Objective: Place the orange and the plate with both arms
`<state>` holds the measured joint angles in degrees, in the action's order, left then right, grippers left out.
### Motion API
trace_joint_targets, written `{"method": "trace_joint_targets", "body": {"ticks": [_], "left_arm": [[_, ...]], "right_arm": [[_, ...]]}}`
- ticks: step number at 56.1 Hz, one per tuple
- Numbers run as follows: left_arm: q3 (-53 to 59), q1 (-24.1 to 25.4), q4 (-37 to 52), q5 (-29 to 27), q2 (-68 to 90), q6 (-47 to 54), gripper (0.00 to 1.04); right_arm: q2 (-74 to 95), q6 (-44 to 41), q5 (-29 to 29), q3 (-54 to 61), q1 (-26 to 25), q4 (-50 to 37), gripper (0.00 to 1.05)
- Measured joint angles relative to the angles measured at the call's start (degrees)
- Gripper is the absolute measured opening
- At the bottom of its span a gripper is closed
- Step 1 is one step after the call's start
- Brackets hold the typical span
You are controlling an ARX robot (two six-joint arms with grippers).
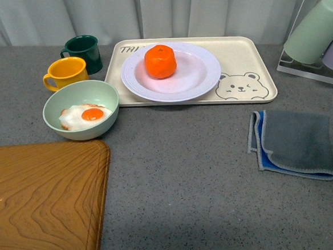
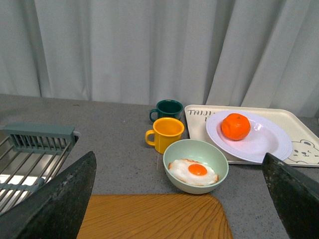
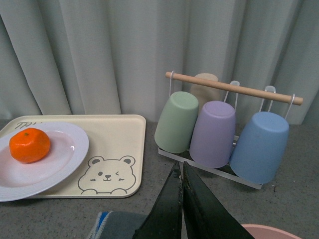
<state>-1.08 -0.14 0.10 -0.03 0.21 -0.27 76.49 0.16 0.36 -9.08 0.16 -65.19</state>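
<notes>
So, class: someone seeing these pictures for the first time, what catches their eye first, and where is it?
The bright orange draws the eye, sitting on the white plate, which rests on the cream bear tray at the back. Next comes the fried egg in the pale green bowl, left of the tray, in front of the yellow mug.

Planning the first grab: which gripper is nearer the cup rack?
Right. The right gripper, shut, points just before the cup rack; the left gripper, open, faces the bowl.

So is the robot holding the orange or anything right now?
No, nothing is held. The orange sits alone on the plate. The left gripper is wide open, and the right gripper is shut on nothing.
</notes>
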Motion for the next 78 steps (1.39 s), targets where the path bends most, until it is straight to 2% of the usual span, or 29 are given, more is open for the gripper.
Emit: {"method": "trace_joint_targets", "body": {"ticks": [40, 78], "left_arm": [[0.0, 0.0, 0.0, 0.0, 0.0, 0.0, 0.98], [0.0, 0.0, 0.0, 0.0, 0.0, 0.0, 0.98]], "right_arm": [[-35.8, 0.0, -0.3, 8.4, 0.0, 25.9, 0.01], [-56.7, 0.0, -0.3, 8.8, 0.0, 45.3, 0.01]]}}
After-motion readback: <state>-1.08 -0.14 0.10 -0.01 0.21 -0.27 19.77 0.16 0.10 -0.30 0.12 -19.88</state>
